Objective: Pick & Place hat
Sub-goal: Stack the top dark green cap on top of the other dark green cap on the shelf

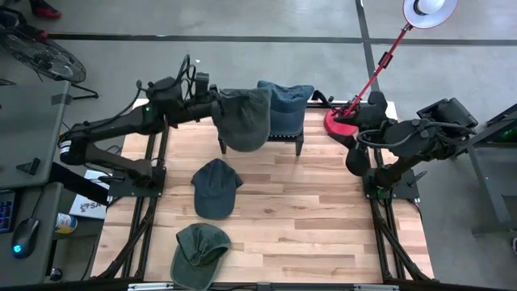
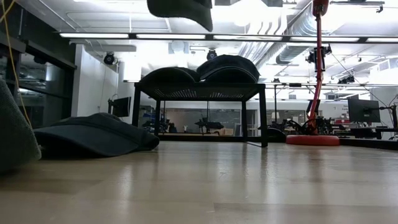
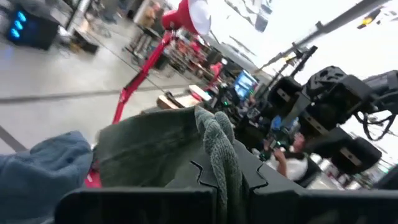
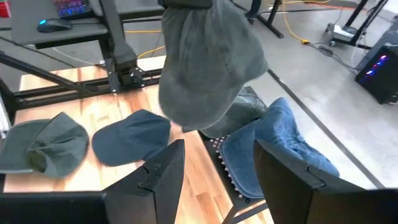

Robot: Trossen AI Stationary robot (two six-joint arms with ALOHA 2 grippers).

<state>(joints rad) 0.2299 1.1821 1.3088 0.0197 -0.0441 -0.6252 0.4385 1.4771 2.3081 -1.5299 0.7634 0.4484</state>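
Observation:
A grey-green hat [image 1: 244, 121] hangs in the air over the left part of a low black rack [image 1: 297, 139] at the table's far middle, with my left gripper [image 1: 212, 106] shut on it. Two more hats rest on the rack's top: a grey one [image 4: 249, 107] under the hanging hat and a blue one [image 1: 286, 103] beside it. A dark blue cap [image 1: 216, 187] lies on the table's middle. A green cap [image 1: 199, 249] lies near the front edge. At the table's right, my right gripper [image 4: 217, 180] is raised and open, with nothing between its fingers. My left gripper pinches a bunched fold of the hat's cloth [image 3: 219, 146] between its two fingers [image 3: 261, 180]. The fingers come nearly level from the table's left. The hat [image 2: 181, 10] hangs below them, clear of the hats on the rack.
A red lamp's base [image 1: 339, 123] stands at the table's back right; its red arm [image 1: 381, 61] slants up to a white shade [image 1: 429, 10]. Bare wood shows right of the two caps. Black frame rails [image 1: 149, 202] run along both sides.

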